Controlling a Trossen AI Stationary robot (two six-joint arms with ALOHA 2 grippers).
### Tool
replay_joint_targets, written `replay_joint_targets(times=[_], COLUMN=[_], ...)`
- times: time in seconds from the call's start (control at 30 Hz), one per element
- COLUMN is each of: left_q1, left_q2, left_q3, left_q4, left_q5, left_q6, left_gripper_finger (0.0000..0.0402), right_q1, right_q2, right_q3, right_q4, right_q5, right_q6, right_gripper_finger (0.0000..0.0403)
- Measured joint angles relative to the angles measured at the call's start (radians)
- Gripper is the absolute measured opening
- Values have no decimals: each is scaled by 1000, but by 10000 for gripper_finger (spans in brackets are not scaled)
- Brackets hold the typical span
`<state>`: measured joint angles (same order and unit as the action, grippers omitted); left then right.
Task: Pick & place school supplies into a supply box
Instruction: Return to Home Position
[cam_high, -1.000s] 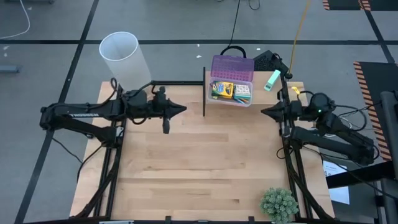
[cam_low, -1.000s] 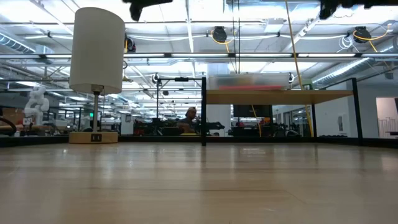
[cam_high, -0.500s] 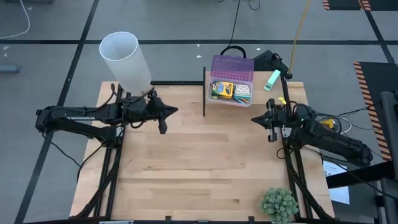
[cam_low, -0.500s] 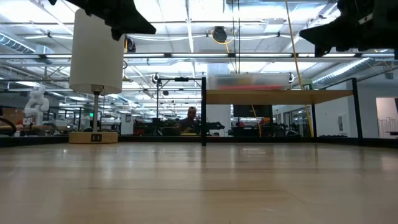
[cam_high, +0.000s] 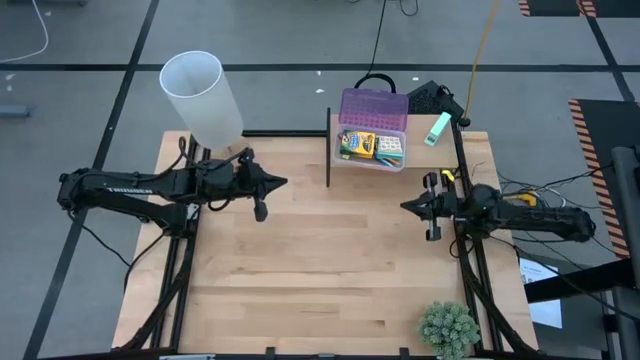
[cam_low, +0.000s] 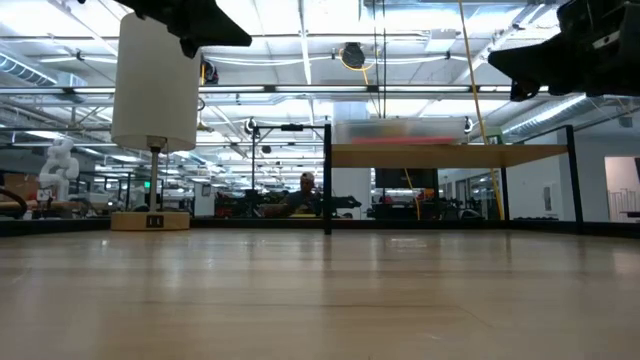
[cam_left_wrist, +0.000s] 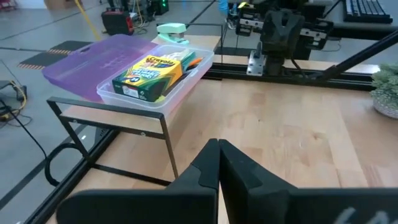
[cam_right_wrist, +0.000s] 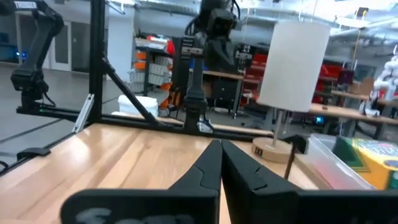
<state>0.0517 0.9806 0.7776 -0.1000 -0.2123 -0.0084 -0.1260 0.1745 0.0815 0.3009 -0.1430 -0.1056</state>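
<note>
The supply box (cam_high: 372, 150), clear with its purple lid (cam_high: 374, 105) swung open behind it, stands on a raised shelf at the table's far edge. Inside lie a green-yellow crayon box (cam_high: 356, 144) and other supplies (cam_high: 389, 148); the left wrist view shows the crayon box (cam_left_wrist: 147, 76) too. My left gripper (cam_high: 283, 182) hovers shut above the table's left part, pointing right. My right gripper (cam_high: 404, 206) hovers shut above the right part, pointing left. Both hold nothing.
A tall white cylinder lamp (cam_high: 201, 96) stands at the far left corner. A small green potted plant (cam_high: 448, 327) sits at the near right corner. A thin black post (cam_high: 328, 148) rises left of the box shelf. A mint stapler (cam_high: 437, 129) lies far right.
My left gripper has drawn back toward the table's left edge. My right gripper has moved toward the near edge and a little toward the table's left, its arm coming down. Both have come down in the low view. The box and its contents have kept still.
</note>
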Motion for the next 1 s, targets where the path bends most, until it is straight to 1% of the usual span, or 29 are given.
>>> replay_joint_targets(times=[0.13, 0.2, 0.33, 0.47, 0.57, 0.67, 0.83, 1.0], left_q1=[0, -2, -3, -9, -16, -22, -27, -28], left_q2=[0, 0, -3, -22, -40, -57, -76, -86], left_q3=[0, 0, 0, 1, 1, 1, 1, 2], left_q4=[0, 0, 0, 0, -2, -3, -3, -7], left_q5=[-1, -2, -2, -3, -6, -7, -8, -9], left_q6=[0, 0, 1, 9, 15, 14, 18, 30], left_gripper_finger=[4, 3, 4, 2, 3, 2, 2, 2], right_q1=[85, 117, 158, 175, 182, 187, 187, 187], right_q2=[0, -2, -29, -102, -174, -172, -172, -172], right_q3=[-35, -44, -62, -64, -65, -65, -66, -66], right_q4=[90, 88, 79, 19, -59, -87, -115, -196], right_q5=[48, 65, 65, 75, 130, 168, 169, 173], right_q6=[-27, -39, -69, -90, -95, -117, -108, -88], right_gripper_finger=[0, 0, 0, 0, 0, 0, 0, 0])
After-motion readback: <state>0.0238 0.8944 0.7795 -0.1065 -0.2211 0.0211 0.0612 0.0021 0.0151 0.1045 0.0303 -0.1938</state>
